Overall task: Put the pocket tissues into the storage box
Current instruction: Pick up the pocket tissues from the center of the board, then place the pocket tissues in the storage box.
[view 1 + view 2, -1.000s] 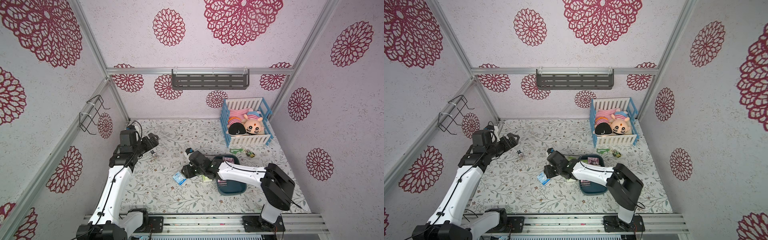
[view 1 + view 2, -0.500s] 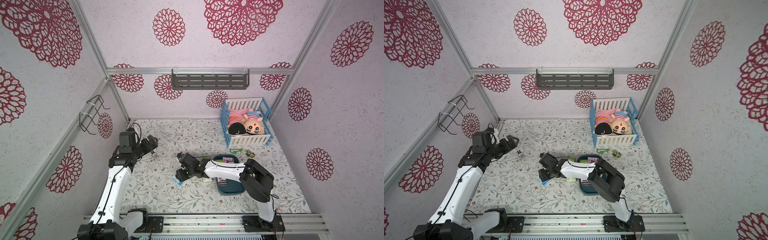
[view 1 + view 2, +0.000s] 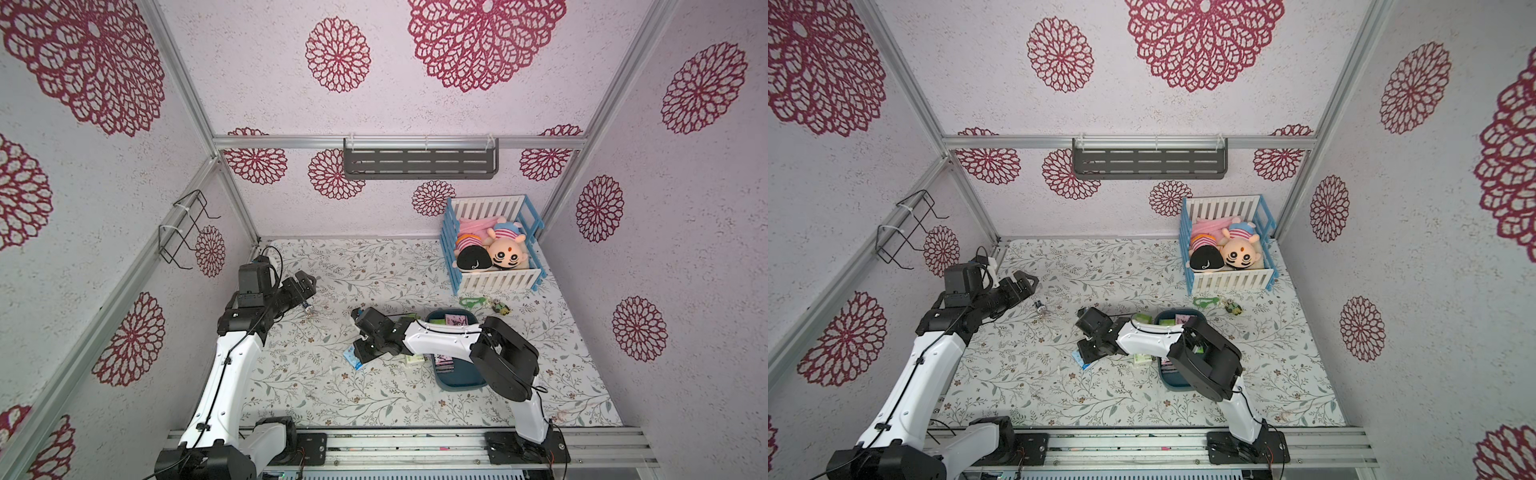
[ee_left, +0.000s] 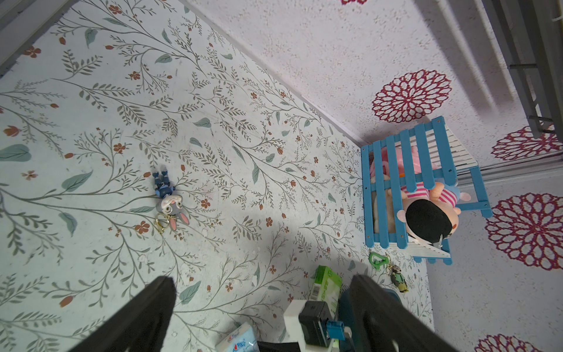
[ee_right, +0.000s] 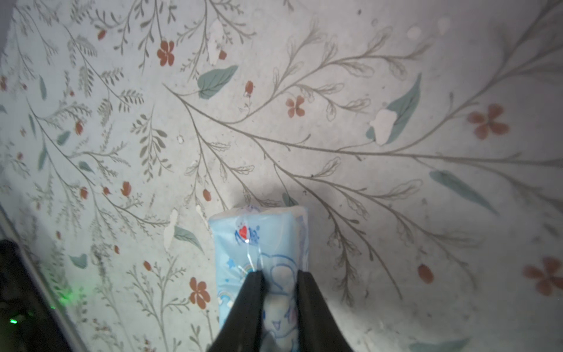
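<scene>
My right gripper (image 5: 277, 274) is shut on a light blue pack of pocket tissues (image 5: 259, 243), low over the floral mat; both top views show it, the gripper (image 3: 360, 352) at the pack (image 3: 353, 360). The dark teal storage box (image 3: 461, 381) lies to the right under the right arm, with pink and green packs (image 3: 437, 320) inside. One green-and-white pack (image 3: 413, 360) lies beside the box, and another (image 3: 1143, 319) stands at its far left corner. My left gripper (image 3: 305, 286) hovers open and empty at the left (image 4: 262, 282).
A blue-and-white toy crib (image 3: 451, 249) with two dolls stands at the back right. A rabbit keychain (image 4: 169, 201) lies near the left gripper. A green carabiner (image 3: 471, 300) and a small figure (image 3: 500, 306) lie in front of the crib. A grey shelf (image 3: 419, 162) hangs on the back wall.
My right gripper has moved down to the light blue pack and closed on it. The left arm has barely moved.
</scene>
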### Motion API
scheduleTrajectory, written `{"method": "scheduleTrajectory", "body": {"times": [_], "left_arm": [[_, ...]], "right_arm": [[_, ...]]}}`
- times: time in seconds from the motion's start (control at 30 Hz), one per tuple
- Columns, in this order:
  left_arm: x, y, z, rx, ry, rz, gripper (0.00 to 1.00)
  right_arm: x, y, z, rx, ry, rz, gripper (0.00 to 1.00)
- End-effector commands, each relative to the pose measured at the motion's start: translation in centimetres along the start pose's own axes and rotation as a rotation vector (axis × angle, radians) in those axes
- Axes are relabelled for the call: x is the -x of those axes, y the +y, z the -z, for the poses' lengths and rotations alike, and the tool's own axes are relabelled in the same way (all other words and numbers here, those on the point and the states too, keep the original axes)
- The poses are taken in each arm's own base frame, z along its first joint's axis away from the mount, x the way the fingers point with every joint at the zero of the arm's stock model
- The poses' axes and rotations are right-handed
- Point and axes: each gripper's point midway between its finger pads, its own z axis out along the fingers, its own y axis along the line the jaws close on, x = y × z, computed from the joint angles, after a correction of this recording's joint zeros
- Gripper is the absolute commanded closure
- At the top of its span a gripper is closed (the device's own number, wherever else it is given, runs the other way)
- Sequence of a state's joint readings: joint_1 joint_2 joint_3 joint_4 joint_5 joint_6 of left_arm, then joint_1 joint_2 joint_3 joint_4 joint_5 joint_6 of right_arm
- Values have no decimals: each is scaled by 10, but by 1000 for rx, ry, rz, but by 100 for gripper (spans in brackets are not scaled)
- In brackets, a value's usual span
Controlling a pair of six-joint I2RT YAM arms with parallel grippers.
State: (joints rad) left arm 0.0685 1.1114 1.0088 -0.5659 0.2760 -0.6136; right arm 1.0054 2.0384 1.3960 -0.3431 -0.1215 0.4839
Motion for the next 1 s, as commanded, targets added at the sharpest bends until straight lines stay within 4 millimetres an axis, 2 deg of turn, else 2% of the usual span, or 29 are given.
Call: {"method": "scheduleTrajectory", "body": {"times": [0.0, 0.13, 0.23, 0.33, 0.43, 0.57, 0.7, 0.8, 0.97], "left_arm": [[7, -2, 9, -1, -24, -12, 3], [9, -7, 12, -14, -28, -7, 3], [9, -10, 12, -14, -31, -12, 3], [5, -18, 9, 28, -39, -91, 3], [-7, -41, 0, 26, -25, -202, 3], [-16, -72, -8, -43, -26, -272, 3], [-19, -88, -13, -96, -35, -274, 3], [-24, -91, -18, -99, -13, -281, 3], [-29, -95, -19, -101, -2, -296, 3]], "right_arm": [[6, -3, 11, -22, -25, -6, 90], [15, -4, 33, -11, -94, -52, 94], [20, -12, 58, 13, -165, -143, 96], [15, -38, 91, -13, -241, -287, 96], [4, -66, 134, -44, -339, -450, 96], [-20, -103, 195, -117, -472, -678, 97], [-58, -138, 239, -183, -609, -893, 96], [-87, -158, 252, -193, -681, -1033, 96], [-122, -178, 252, -215, -708, -1223, 96]]}}
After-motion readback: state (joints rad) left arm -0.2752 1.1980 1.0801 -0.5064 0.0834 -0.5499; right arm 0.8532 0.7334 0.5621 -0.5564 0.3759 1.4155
